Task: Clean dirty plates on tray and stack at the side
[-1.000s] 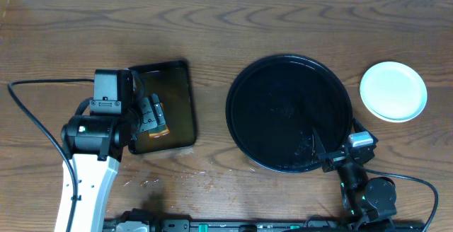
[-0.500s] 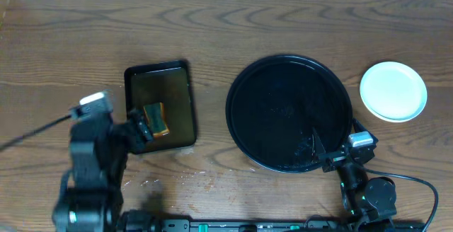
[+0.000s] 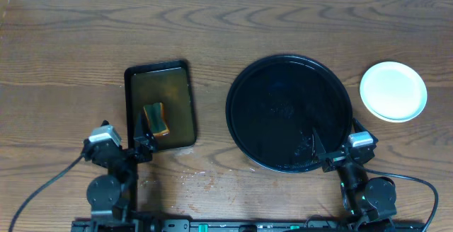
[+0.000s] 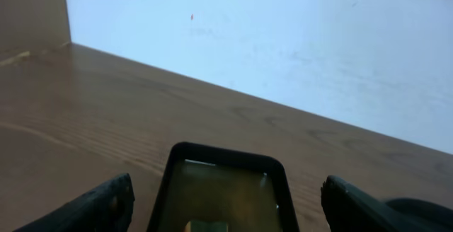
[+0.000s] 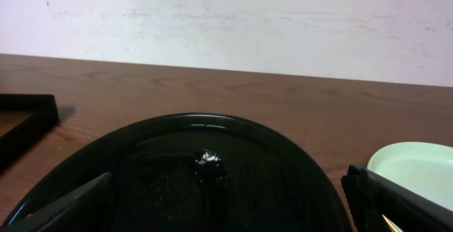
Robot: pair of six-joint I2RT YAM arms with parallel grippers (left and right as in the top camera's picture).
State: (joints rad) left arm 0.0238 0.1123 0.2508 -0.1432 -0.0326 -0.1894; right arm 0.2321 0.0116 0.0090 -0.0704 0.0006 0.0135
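1. holding the left gripper (image 4: 226, 214) wide apart and empty at the near table edge, facing the small rectangular tray (image 3: 177, 94) with the sponge (image 3: 156, 119).
2. holding the right gripper (image 5: 233, 207) spread and empty at the near rim of the round black tray (image 3: 283, 90).
3. seeing the plate (image 3: 393, 90) lying on the tabletop (image 3: 212, 27) just right of that tray, apart from it.

A brown wood-grain table (image 3: 226, 27) carries everything, its far edge meeting a white wall. Right of the middle a large round black tray (image 3: 283, 90) with a raised rim lies flat on the wood. To its left, well apart, sits a smaller dark rectangular tray (image 3: 177, 90). On the bare wood just right of the round tray rests a pale round plate (image 3: 393, 91). A few small light crumbs (image 3: 191, 177) are scattered near the front edge.
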